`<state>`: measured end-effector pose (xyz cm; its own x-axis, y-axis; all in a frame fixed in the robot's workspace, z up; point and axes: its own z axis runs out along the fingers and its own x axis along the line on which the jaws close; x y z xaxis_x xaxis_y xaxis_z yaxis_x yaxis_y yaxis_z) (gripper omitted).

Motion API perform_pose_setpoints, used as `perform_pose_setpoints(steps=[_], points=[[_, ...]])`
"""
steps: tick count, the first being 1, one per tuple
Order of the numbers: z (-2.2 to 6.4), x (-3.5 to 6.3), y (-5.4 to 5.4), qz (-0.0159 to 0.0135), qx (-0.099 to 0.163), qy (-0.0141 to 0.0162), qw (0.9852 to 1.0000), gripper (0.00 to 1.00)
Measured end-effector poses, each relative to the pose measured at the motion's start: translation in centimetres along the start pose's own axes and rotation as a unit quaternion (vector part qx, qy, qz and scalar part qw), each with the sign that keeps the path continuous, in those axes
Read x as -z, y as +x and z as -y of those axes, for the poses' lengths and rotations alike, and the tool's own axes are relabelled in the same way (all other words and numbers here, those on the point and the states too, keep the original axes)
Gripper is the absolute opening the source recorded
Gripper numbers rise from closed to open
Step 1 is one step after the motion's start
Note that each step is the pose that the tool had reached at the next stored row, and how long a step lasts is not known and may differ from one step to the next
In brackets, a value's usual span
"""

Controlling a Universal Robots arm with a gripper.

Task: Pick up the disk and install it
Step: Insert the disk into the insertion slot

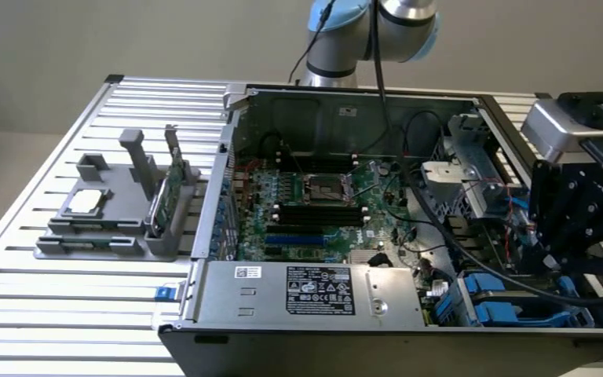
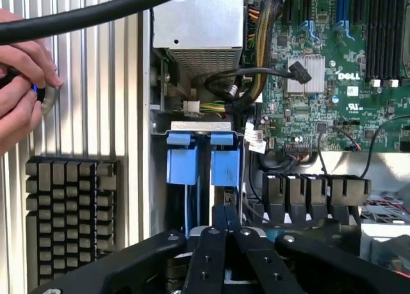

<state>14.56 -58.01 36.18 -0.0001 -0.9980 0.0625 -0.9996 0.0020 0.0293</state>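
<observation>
Pincer (image 2: pixel 225 217) shut, just beside disk (image 2: pixel 223 167) slotted in computer case (image 1: pixel 312 110).

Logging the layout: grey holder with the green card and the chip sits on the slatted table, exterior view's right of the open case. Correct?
Wrong side. The exterior view shows the grey holder on its left of the open case, not its right. The rest stands: it sits on the slatted table and holds the green card and the chip.
</observation>
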Motion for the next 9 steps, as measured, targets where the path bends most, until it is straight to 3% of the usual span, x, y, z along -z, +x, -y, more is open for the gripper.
perform_pose_setpoints(steps=[4, 5, 9], points=[[-0.02, 0.81, 0.05, -0.0001, 0.000, 0.0000, 1.0000, 0.12], [-0.02, 0.92, 0.06, -0.0001, 0.000, 0.0000, 1.0000, 0.24], [-0.03, 1.06, 0.07, 0.0000, 0.000, 0.0000, 1.0000, 0.30]])
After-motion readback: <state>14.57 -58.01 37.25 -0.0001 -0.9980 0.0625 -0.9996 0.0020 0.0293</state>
